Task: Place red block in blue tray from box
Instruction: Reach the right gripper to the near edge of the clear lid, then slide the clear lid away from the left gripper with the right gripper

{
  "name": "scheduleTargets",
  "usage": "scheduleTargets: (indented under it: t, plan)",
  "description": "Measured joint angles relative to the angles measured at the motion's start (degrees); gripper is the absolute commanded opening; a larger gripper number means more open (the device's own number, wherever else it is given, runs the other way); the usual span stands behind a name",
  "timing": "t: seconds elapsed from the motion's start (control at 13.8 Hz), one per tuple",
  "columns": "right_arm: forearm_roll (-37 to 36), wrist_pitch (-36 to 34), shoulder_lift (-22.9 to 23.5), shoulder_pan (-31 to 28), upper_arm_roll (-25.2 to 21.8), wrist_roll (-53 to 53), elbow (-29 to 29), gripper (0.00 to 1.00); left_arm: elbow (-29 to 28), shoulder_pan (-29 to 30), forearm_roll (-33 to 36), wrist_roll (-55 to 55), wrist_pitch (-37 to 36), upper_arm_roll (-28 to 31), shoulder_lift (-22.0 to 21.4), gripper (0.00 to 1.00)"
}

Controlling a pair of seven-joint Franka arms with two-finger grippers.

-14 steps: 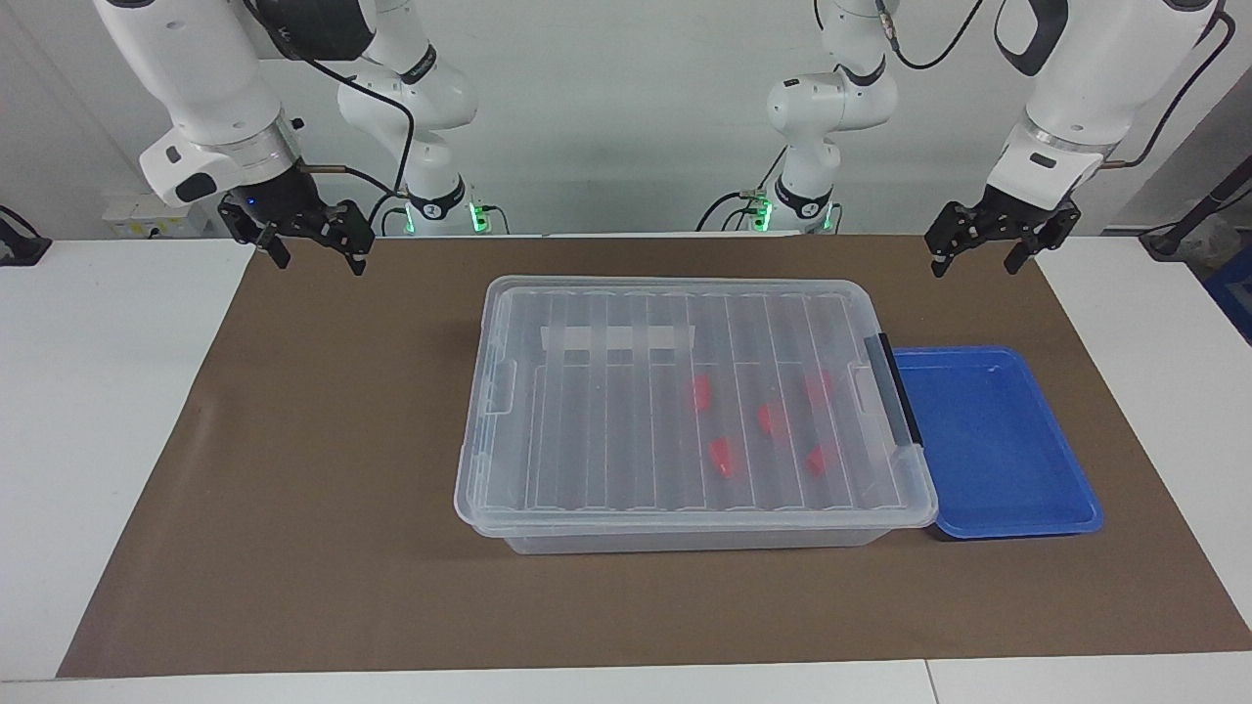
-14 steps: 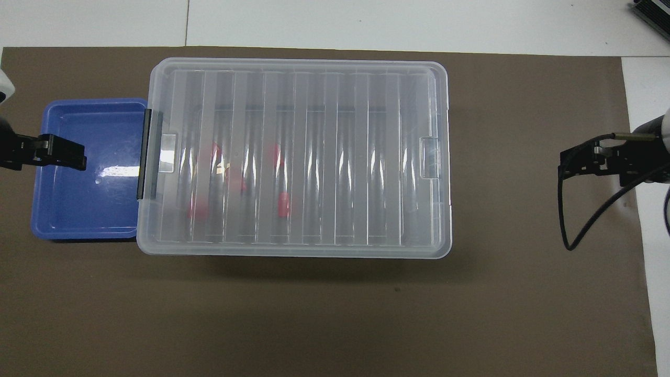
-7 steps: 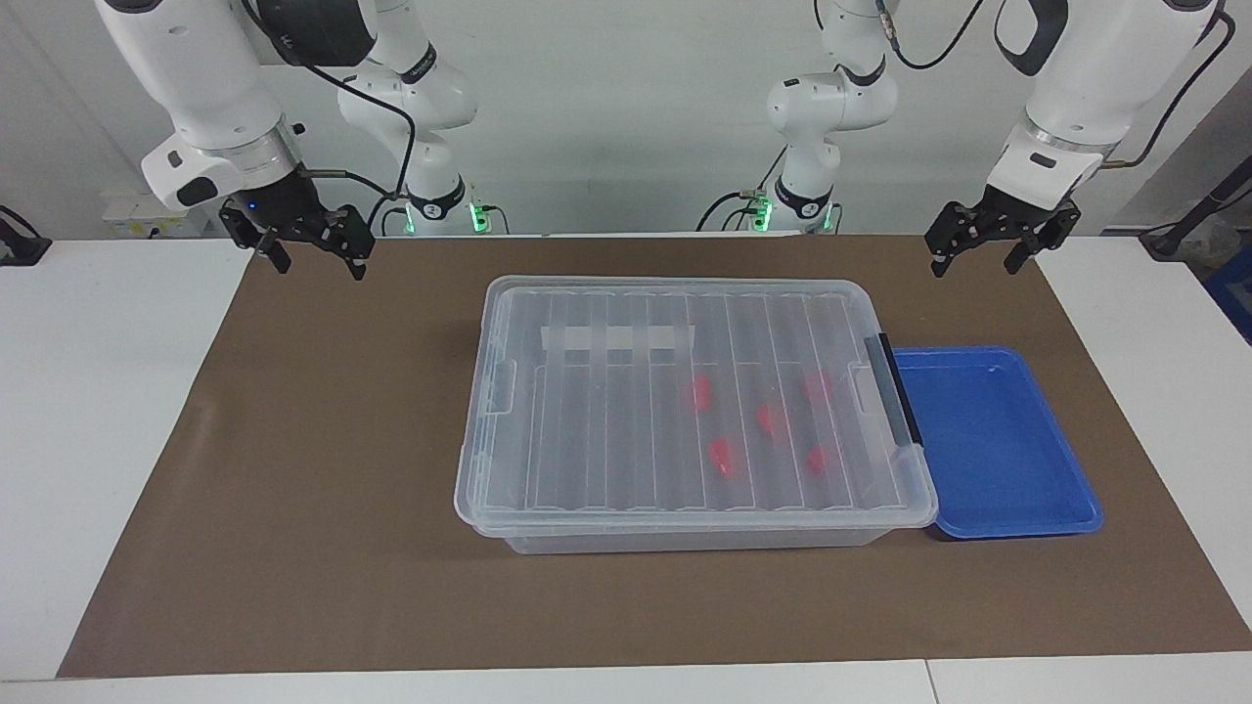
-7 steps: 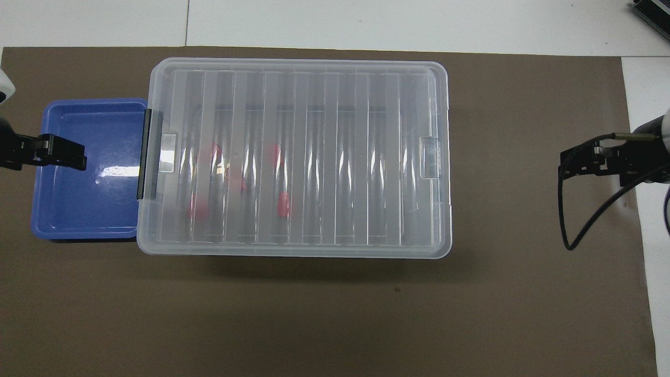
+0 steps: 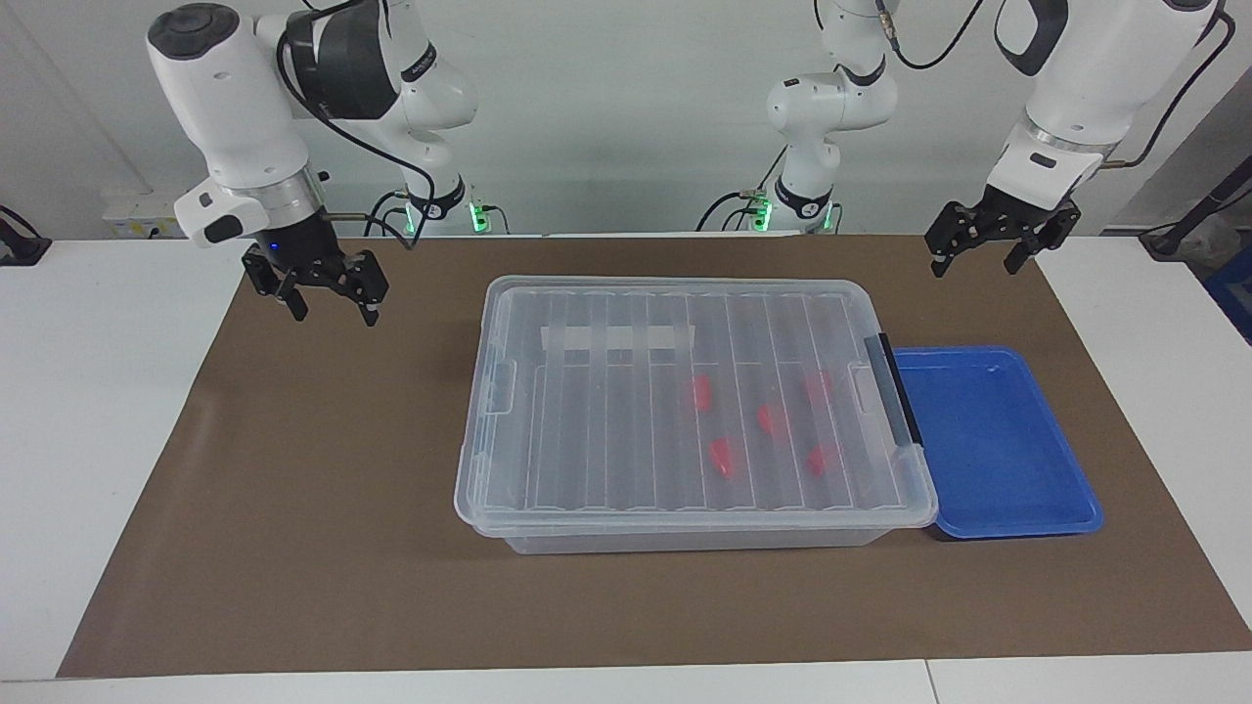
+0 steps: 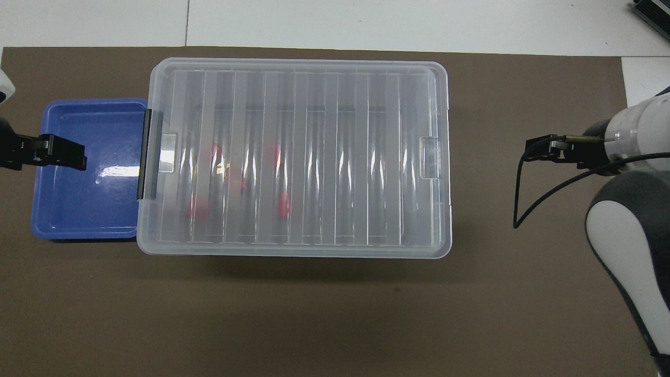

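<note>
The box (image 5: 587,489) is a clear bin with its ribbed lid shut, in the middle of the brown mat, and it also shows from overhead (image 6: 439,84). Several red blocks lie inside under the lid, toward the left arm's end, one red block (image 5: 722,457) nearest the table's edge away from the robots. The blue tray (image 5: 988,440) sits against the box's dark grey latch (image 5: 898,391). My right gripper (image 5: 333,313) hangs open and empty over bare mat toward the right arm's end. My left gripper (image 5: 975,266) waits open and empty, its tip over the tray's rim (image 6: 68,154).
The brown mat (image 5: 293,508) covers most of the white table (image 5: 88,391). A strip of whitish glare shows on the lid on the side nearer the robots. The right arm's black cable (image 6: 523,209) dangles over the mat.
My right arm has swung down and in toward the box. The left arm, box, tray and blocks have not moved.
</note>
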Motion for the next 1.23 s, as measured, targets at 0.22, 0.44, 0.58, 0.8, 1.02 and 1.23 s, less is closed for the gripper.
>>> scheduleTargets:
  t: [0.22,0.44,0.58,0.8,1.02,1.23]
  plan:
    - [0.0,4.8,1.7,3.6,0.1,4.8,-1.0,0.66,0.0,0.0,0.0,0.0,0.0,0.0,0.0,1.0]
    - [0.0,8.4,4.0,8.3,0.2,13.1,-1.4,0.94,0.0,0.0,0.0,0.0,0.0,0.0,0.0,1.0]
    - [0.0,11.7,5.9,10.9,0.3,16.2,-1.6,0.95,0.0,0.0,0.0,0.0,0.0,0.0,0.0,1.0]
    - [0.0,12.5,7.8,12.7,0.3,16.8,-2.3,0.95,0.0,0.0,0.0,0.0,0.0,0.0,0.0,1.0]
    - [-0.2,11.8,7.6,12.6,0.2,14.9,-3.6,0.93,0.0,0.0,0.0,0.0,0.0,0.0,0.0,1.0]
    - [-2.1,10.4,7.1,12.0,-0.1,12.6,-4.0,0.81,0.0,0.0,0.0,0.0,0.0,0.0,0.0,1.0]
